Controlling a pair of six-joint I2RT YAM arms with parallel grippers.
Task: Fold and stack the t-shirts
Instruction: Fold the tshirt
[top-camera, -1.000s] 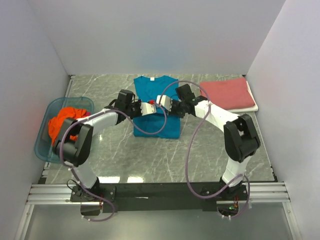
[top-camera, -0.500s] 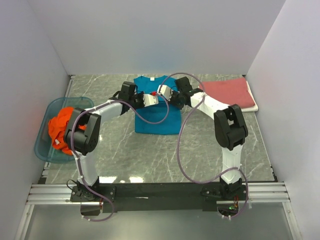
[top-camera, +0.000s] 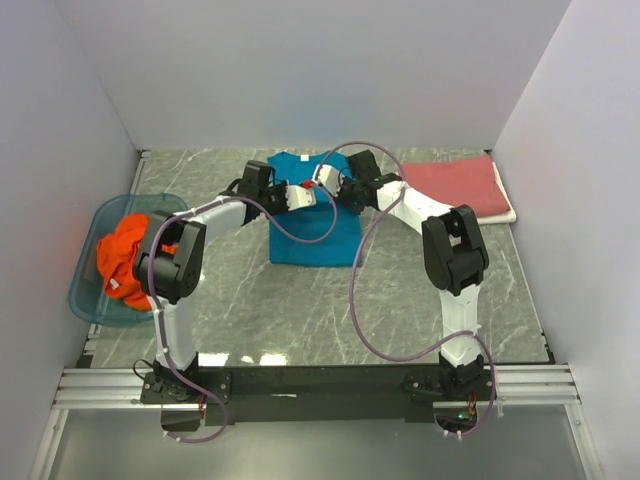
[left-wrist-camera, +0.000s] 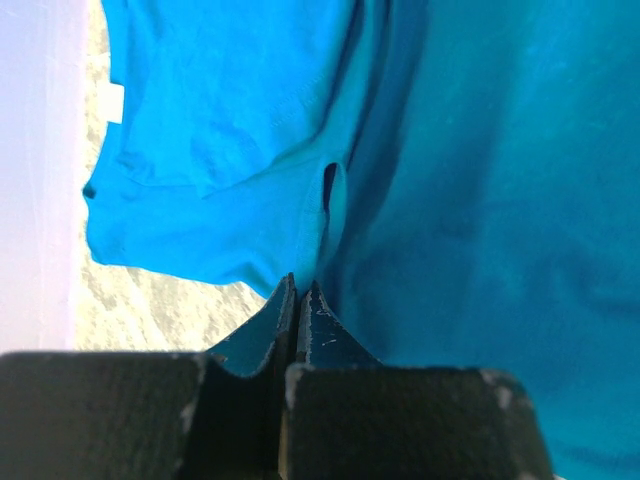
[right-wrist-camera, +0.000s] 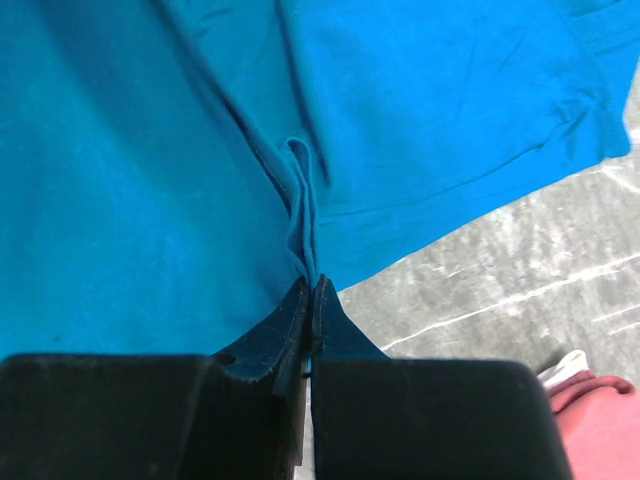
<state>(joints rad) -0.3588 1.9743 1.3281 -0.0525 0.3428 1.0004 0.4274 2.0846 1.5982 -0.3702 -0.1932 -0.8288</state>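
Note:
The teal blue t-shirt (top-camera: 310, 237) lies at the back middle of the table, its lower part lifted and folded toward the collar. My left gripper (top-camera: 305, 196) and right gripper (top-camera: 322, 184) are apart, at its left and right sides. In the left wrist view the left gripper (left-wrist-camera: 298, 292) is shut on a pinch of teal cloth (left-wrist-camera: 480, 200). In the right wrist view the right gripper (right-wrist-camera: 312, 287) is shut on a bunched teal fold (right-wrist-camera: 120, 200). The dusty red t-shirt (top-camera: 455, 185) lies folded at the back right. The orange t-shirt (top-camera: 125, 250) sits crumpled in the tub.
The translucent blue tub (top-camera: 85, 292) stands at the left edge. A white cloth edge (top-camera: 507, 215) shows under the red t-shirt, also in the right wrist view (right-wrist-camera: 565, 365). Grey marble table (top-camera: 300, 310) with white walls on three sides.
Both grippers have moved toward the back wall, carrying the teal shirt's lower part with them. The visible shirt has become shorter front to back.

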